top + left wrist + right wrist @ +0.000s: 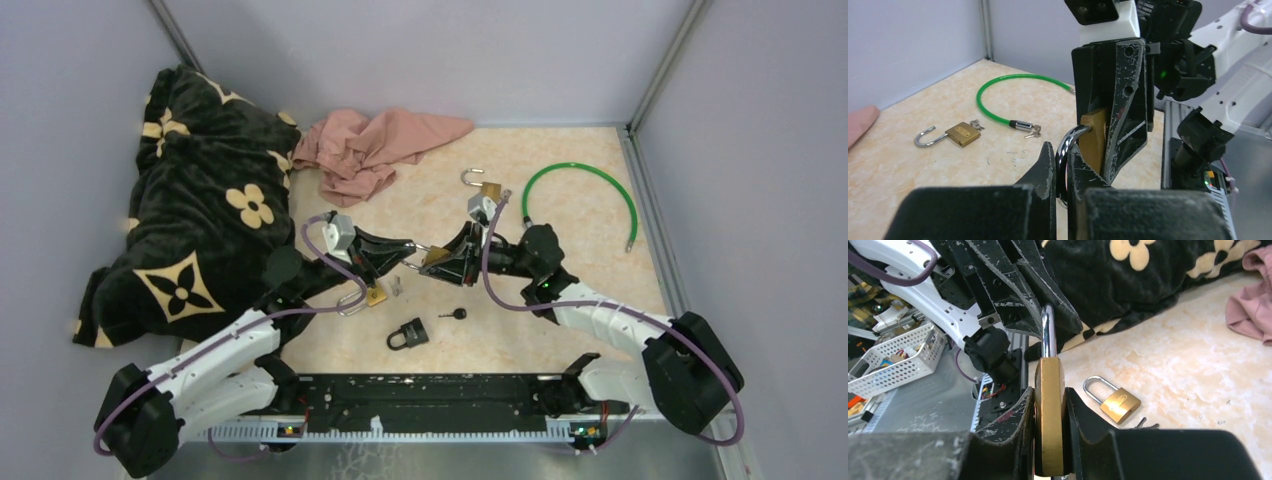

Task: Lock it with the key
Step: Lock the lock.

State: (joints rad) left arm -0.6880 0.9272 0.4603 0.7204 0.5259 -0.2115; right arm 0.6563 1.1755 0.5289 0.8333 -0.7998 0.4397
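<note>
- The brass padlock (pixel 1049 371) is held off the table (pixel 580 250) between the two arms. Its body is pinched by the right gripper (pixel 1049 392) and its steel shackle (pixel 1068 142) by the left gripper (pixel 1060 157).
- The lock is judged heavy for its size, rigid and smooth, so twisting in the fingers is to be expected.
- The flat faces of the body are best gripped, with the keyhole end left free.
- Small keys (pixel 397 287) are seen on the table nearby; none is held.

Table (pixel 590 270) is littered with a blanket (pixel 200 220), pink cloth (pixel 370 145), green cable (pixel 578 167), black padlock (pixel 408 333), key (pixel 455 314), far brass padlock (pixel 485 186) and near brass padlock (pixel 368 297).
</note>
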